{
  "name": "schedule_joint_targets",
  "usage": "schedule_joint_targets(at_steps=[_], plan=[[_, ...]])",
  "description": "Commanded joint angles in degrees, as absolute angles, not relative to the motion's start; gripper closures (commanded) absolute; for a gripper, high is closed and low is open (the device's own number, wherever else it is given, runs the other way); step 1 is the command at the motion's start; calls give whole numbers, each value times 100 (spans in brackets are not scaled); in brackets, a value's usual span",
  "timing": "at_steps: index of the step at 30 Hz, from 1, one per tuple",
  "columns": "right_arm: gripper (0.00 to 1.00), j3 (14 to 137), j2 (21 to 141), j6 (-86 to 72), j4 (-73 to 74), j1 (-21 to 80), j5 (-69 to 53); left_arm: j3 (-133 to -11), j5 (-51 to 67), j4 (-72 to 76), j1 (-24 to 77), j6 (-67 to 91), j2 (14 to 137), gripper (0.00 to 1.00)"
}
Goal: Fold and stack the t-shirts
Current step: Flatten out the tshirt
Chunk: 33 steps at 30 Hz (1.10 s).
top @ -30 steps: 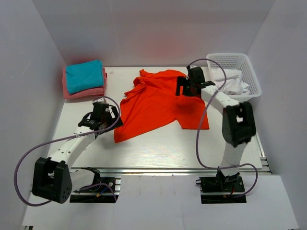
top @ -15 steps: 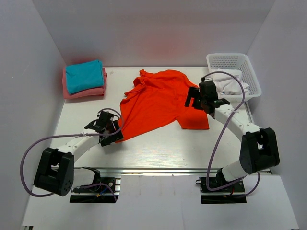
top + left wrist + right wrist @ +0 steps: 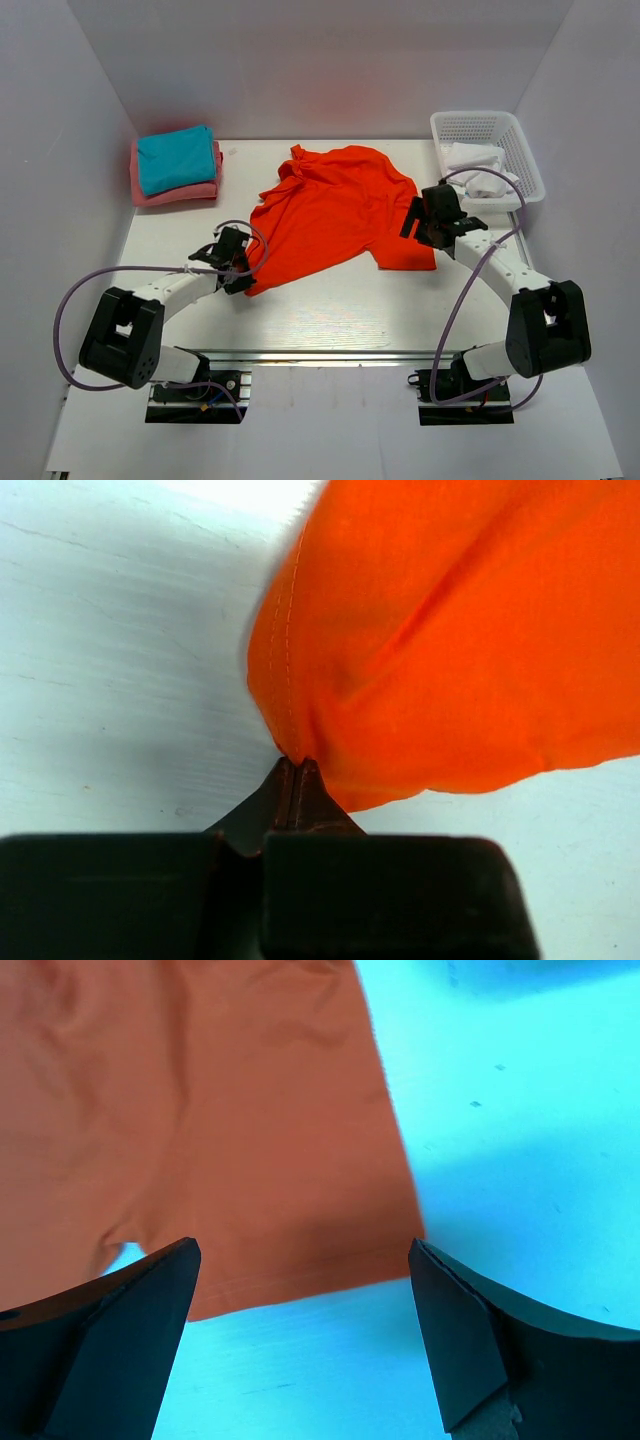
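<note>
Your left gripper (image 3: 297, 772) is pinching only a thin sliver of hem at the near-left corner of the bright orange-red collared cloth t-shirt (image 3: 330, 215). The likeliest trouble, as I judge it, is that corner slipping out once you are pulling on it, because the bite looks shallow in the left wrist view. A second risk is that lifting with the left side alone may leave the shirt dragging and bunching across the white table (image 3: 340, 320) instead of folding flat, since the right gripper (image 3: 418, 222) is gripping nothing. If it is descending off target, it could be closing on bare table.

The left jaws are pressing fully together on the hem, with the cloth bulging just above the tips. The right jaws are standing wide apart over the shirt's near-right hem corner; I cannot tell whether the tips are touching the cloth.

The orange-red shirt is lying spread out mid-table, collar toward the far side. The folded teal cloth t-shirt (image 3: 175, 158) is resting on the folded pink cloth t-shirt (image 3: 178, 192) at the far left. The crumpled white cloth t-shirts (image 3: 476, 168) are sitting in the white plastic mesh basket (image 3: 485, 122) at the far right.
</note>
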<state>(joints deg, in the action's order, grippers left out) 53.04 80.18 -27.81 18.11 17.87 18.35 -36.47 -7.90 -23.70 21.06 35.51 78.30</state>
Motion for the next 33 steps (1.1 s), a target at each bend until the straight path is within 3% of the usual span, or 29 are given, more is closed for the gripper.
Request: schedule_joint_targets(at_steps=[1, 7, 16, 22, 26, 28, 29, 33], plan=[[10, 5256, 7928, -3049, 2222, 1635, 2163, -3577, -677, -2487, 2145, 3516, 7595, 100], [20, 5151, 8358, -2997, 2364, 1398, 1802, -3524, -677, -2487, 2145, 3393, 7067, 100], [28, 4851, 8981, -3076, 1819, 1107, 1354, -3524, -563, -2487, 2145, 3270, 7066, 100], [44, 4650, 9131, -3207, 1556, 1143, 1187, -3577, -510, -2426, 2145, 3270, 7171, 100], [60, 4763, 9360, -3191, 1477, 1160, 1169, -3630, -510, -2373, 2197, 3270, 7233, 100], [92, 4894, 9456, -3190, 1485, 1169, 1116, -3683, -510, -2373, 2197, 3270, 7233, 100], [100, 4913, 9466, -3164, 1459, 1195, 1099, -3744, -510, -2425, 2197, 3270, 7233, 100], [100, 5071, 9133, -3103, 1258, 1204, 1134, -4007, -448, -2365, 2197, 3059, 6979, 100]])
